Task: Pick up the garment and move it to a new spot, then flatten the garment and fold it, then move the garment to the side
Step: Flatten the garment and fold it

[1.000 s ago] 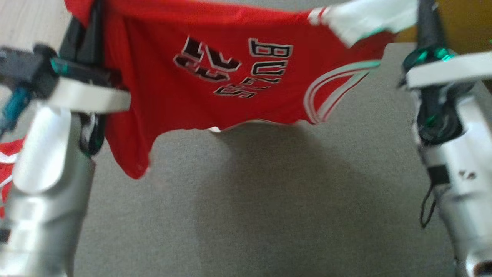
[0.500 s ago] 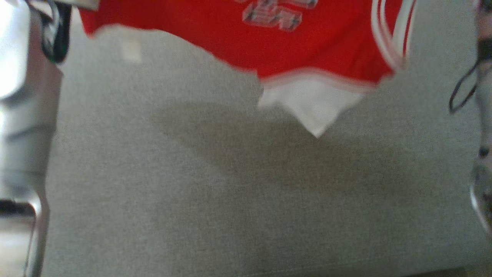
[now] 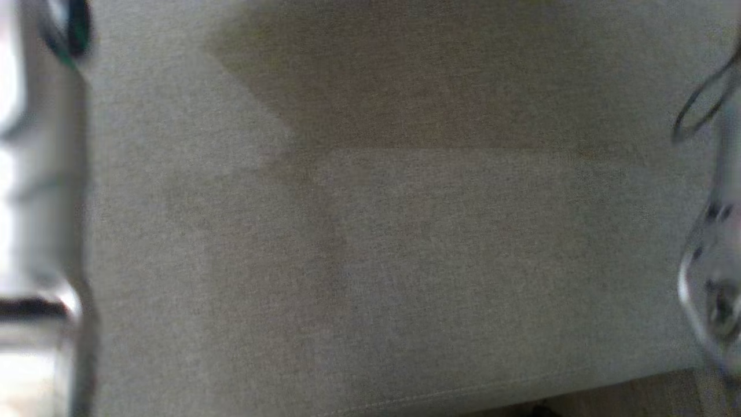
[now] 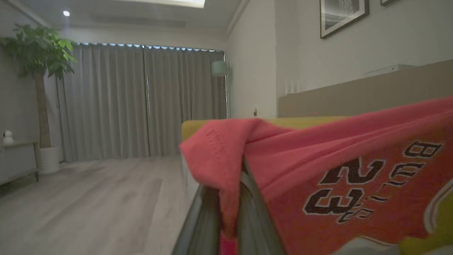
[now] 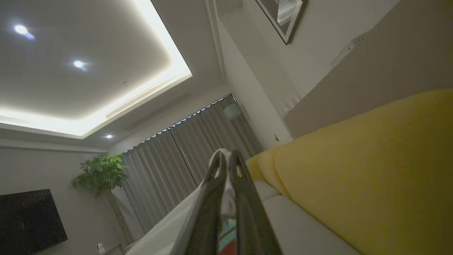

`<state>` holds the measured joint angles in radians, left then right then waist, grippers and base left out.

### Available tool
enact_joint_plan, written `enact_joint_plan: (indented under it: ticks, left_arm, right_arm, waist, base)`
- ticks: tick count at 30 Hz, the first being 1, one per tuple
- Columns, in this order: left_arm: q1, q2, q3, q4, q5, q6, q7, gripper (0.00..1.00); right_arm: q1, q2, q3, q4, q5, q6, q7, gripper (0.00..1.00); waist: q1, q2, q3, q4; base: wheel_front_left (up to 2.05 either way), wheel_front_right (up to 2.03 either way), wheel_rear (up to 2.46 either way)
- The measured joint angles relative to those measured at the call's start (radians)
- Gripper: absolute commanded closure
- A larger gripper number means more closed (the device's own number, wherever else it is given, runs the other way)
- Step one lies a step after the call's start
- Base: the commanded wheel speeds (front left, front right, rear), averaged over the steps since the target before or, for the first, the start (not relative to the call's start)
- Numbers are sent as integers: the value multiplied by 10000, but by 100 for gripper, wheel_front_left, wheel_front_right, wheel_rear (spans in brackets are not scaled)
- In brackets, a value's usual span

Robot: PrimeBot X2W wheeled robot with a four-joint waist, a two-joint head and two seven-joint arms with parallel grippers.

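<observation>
Left wrist view: my left gripper (image 4: 226,184), rising from bottom centre, is clamped on a bunched corner of the red jersey (image 4: 318,148). The cloth drapes over the fingertips and stretches away, held up, to the right edge of the frame, with a black 23 and lettering at lower right. Behind it are a yellow backrest (image 4: 191,127) at centre, grey curtains (image 4: 141,102) at middle left, a plant (image 4: 39,53) at upper left and wood floor (image 4: 88,198) at lower left. Right wrist view: my right gripper (image 5: 227,156), at bottom centre, is pinched tight on a fold of white cloth (image 5: 229,202), which runs off toward the lower left; the backrest occupies the right half. Head view, blurred: a grey seat (image 3: 370,260) spans the frame, with a shadow (image 3: 405,87) at upper centre, my left forearm (image 3: 40,202) at the left edge and my right forearm (image 3: 712,278) at the right edge.
</observation>
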<state>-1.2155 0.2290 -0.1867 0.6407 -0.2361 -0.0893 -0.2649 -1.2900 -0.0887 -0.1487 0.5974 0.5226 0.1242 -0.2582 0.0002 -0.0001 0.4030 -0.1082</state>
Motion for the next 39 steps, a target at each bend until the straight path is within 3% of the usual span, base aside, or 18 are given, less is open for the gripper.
enact_joint_plan:
  ticks: [8, 12, 22, 33, 39]
  left_arm:
    - [3976, -1452, 802, 932, -1221, -357, 56, 100]
    - [5848, -1898, 980, 1354, -1674, -437, 63, 100]
    - [8226, -1958, 930, 940, -2422, -435, 42, 100]
    - [11090, -1965, 345, 441, -3312, -437, 84, 100]
    - [11840, -1958, -115, 174, -3455, -435, 84, 100]
  right_arm:
    - [4135, -134, 884, -539, 1923, 2, 27, 100]
    - [6365, -253, 1463, -1233, 2807, 2, 29, 100]
    - [10042, -627, 2504, -2451, 3626, 0, 36, 100]
    - [12539, -667, 2711, -1689, 3749, 0, 127, 100]
    - [13241, -654, 2541, -1724, 3950, 0, 134, 100]
  waist:
    - [-2, 0, 14, 4]
    - [-3, 1, -298, -68]
    - [-5, 1, -1553, -302]
    - [-5, 1, -3313, -356]
    - [-5, 1, -3784, -104]
  base:
    - [0, 0, 0]
    - [0, 0, 0]
    - [0, 0, 0]
    - [0, 0, 0]
    - [0, 0, 0]
